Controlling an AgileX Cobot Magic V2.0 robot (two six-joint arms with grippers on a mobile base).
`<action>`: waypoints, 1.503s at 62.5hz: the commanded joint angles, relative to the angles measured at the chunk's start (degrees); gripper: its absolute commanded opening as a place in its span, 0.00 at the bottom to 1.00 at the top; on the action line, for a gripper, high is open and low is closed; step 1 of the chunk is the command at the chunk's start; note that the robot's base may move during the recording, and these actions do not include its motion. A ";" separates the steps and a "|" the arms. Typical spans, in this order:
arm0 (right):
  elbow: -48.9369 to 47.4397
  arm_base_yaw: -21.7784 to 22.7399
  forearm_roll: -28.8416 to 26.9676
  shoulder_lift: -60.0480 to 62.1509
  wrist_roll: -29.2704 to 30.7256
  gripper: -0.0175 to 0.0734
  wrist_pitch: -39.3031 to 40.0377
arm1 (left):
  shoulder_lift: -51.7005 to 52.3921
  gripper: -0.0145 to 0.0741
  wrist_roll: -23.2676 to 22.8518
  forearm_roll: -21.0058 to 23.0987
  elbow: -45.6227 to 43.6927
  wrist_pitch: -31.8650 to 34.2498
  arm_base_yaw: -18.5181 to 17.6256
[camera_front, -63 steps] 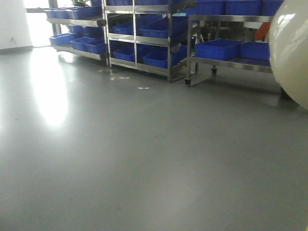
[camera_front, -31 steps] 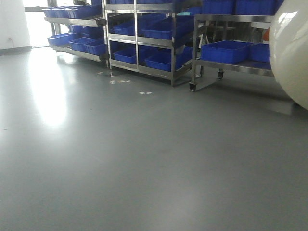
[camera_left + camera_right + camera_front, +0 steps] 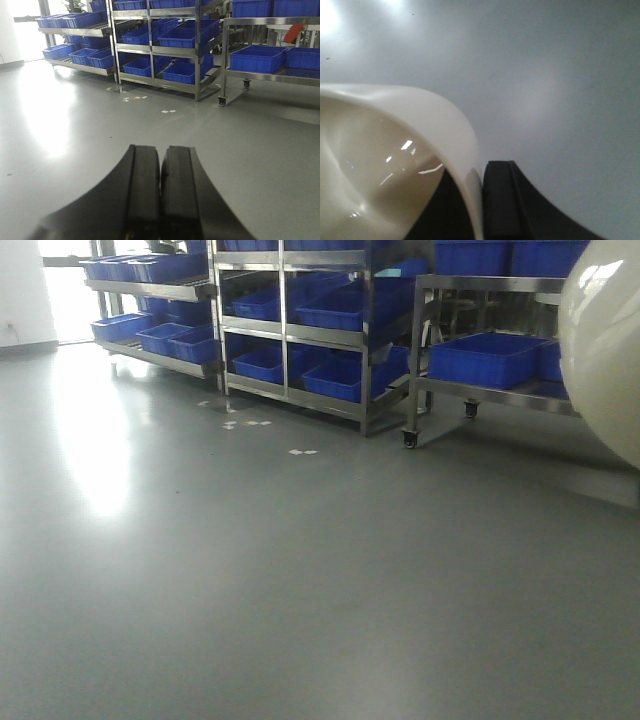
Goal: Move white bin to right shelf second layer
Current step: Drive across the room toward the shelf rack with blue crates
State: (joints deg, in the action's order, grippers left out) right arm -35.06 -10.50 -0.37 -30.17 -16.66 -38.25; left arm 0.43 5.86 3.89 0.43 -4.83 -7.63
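The white bin (image 3: 605, 350) is a smooth cream tub filling the right edge of the front view, held off the floor. In the right wrist view my right gripper (image 3: 476, 172) is shut on the bin's wall (image 3: 395, 145), with one black finger (image 3: 500, 200) outside and the other inside. My left gripper (image 3: 160, 150) is shut and empty, its black fingers pressed together above bare floor. Steel flow racks (image 3: 300, 330) with sloped levels stand at the far side. Their roller rails are too far off to make out.
Blue crates (image 3: 340, 305) fill the racks' levels. A second rack (image 3: 150, 300) stands at the back left. A wheeled steel cart (image 3: 480, 390) with blue crates stands at the back right. Grey floor (image 3: 300, 570) lies between me and them, with small white marks (image 3: 300, 451).
The cart has slid to the right in the front view, and it and the racks look slightly nearer. The bin stays at the right edge, still held.
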 commanded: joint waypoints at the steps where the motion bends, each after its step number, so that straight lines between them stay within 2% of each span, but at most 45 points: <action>1: -1.77 0.46 -0.18 -0.50 0.02 0.25 5.37 | 0.80 0.26 -0.15 0.35 2.11 4.83 -0.16; 94: -1.77 0.46 -0.18 -0.50 0.02 0.25 5.45 | 0.80 0.26 -0.15 0.35 2.11 4.83 -0.16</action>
State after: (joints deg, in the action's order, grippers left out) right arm -35.06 -10.50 -0.37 -30.17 -16.66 -38.25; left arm 0.43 5.86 3.89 0.43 -4.83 -7.63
